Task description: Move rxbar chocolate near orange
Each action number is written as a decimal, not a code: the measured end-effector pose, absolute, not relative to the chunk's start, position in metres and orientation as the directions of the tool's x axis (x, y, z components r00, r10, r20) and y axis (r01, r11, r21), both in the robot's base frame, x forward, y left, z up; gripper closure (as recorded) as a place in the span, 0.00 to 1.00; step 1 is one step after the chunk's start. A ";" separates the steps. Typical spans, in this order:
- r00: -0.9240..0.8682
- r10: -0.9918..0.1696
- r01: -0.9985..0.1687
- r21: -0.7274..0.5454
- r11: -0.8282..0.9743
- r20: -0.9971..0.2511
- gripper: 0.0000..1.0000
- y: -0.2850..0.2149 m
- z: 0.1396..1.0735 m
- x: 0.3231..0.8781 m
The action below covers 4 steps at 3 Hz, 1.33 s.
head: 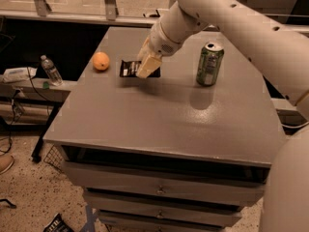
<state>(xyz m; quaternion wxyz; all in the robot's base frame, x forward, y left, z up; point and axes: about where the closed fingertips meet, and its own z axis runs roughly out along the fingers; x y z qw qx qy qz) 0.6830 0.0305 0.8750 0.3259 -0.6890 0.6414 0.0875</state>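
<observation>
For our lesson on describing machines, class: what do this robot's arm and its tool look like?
The arm is thick, smooth, rounded off-white tubing with small dark dots on its shell; no loose cables show. It narrows to a round wrist. The tool, by the rxbar chocolate above the left side of the table, is a cream-yellow wedge.

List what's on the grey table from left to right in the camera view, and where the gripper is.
Round orange fruit → flat black rxbar chocolate wrapper, with the tan gripper clamped on its middle → green soda can.
</observation>
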 end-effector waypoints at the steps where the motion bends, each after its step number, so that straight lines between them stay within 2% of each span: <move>1: 0.168 -0.822 -0.946 -0.324 0.022 -0.545 1.00 0.042 0.865 0.696; 4: 0.175 -0.803 -0.960 -0.279 -0.012 -0.570 1.00 0.065 0.838 0.727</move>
